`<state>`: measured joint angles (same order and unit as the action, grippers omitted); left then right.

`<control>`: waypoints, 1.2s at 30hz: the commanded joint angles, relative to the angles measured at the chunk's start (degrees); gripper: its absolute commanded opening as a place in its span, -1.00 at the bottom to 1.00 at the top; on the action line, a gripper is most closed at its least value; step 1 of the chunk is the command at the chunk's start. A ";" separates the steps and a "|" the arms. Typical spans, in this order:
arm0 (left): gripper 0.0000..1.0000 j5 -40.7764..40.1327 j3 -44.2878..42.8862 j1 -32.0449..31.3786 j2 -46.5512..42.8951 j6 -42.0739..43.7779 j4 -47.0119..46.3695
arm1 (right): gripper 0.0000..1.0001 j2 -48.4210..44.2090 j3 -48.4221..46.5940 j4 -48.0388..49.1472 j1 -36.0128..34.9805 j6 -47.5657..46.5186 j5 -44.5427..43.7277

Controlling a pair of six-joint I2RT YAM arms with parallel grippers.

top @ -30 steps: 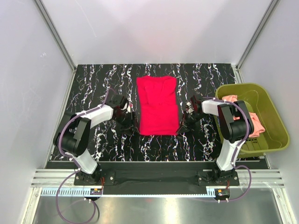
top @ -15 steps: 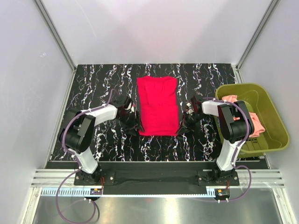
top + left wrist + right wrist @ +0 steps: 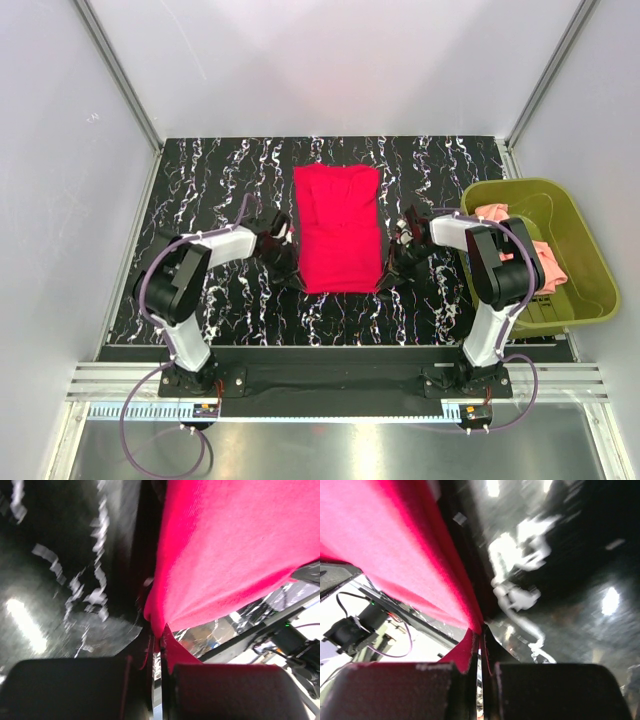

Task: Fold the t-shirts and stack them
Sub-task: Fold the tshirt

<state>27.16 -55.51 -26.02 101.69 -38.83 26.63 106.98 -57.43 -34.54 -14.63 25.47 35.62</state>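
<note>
A crimson red t-shirt (image 3: 338,226) lies folded into a tall rectangle at the middle of the black marbled table. My left gripper (image 3: 296,281) is shut on its near left corner; the left wrist view shows the red t-shirt (image 3: 235,545) pinched between the left gripper's (image 3: 161,639) jaws. My right gripper (image 3: 382,282) is shut on the near right corner, where the red t-shirt (image 3: 385,545) runs into the closed right gripper (image 3: 481,632). A salmon-pink t-shirt (image 3: 535,262) lies crumpled in the basket.
An olive-green plastic basket (image 3: 585,243) stands at the table's right edge. White walls enclose the table on three sides. A metal rail (image 3: 330,380) runs along the near edge by the arm bases.
The left gripper has slid right to the shirt's near left corner and shut on it. The right gripper has stayed shut on the near right corner.
</note>
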 commanded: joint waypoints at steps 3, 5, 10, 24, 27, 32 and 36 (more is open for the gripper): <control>-1.00 -4.13 6.54 -0.87 -10.36 2.18 3.86 | -1.00 -7.65 0.56 -2.81 -5.31 1.14 -3.09; -1.00 -4.04 8.48 -1.40 -15.61 1.83 5.53 | -1.00 -11.08 2.13 -2.98 -8.55 2.64 -3.36; -1.00 -3.34 10.07 -2.37 -24.86 0.95 11.05 | -1.00 -19.86 5.22 -3.86 -12.00 8.62 -3.36; -0.96 -4.75 -19.97 6.94 -11.88 6.39 22.49 | -1.00 -7.15 -27.36 -18.98 -5.59 1.95 -3.98; -0.88 -3.53 -27.88 8.00 -5.90 6.92 23.82 | -1.00 0.39 -37.72 -21.52 -3.74 0.28 -2.14; -0.88 -2.63 -36.59 9.14 2.35 6.84 24.78 | -1.00 8.41 -47.85 -24.07 -2.25 -2.09 0.07; -0.91 -2.72 -40.46 10.11 5.09 6.05 24.26 | -1.00 14.29 -54.01 -24.87 -1.10 -2.10 1.65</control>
<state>23.16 -92.03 -16.95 105.84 -32.97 50.57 118.80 -106.43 -56.75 -16.62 25.15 34.17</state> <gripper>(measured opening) 0.065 0.012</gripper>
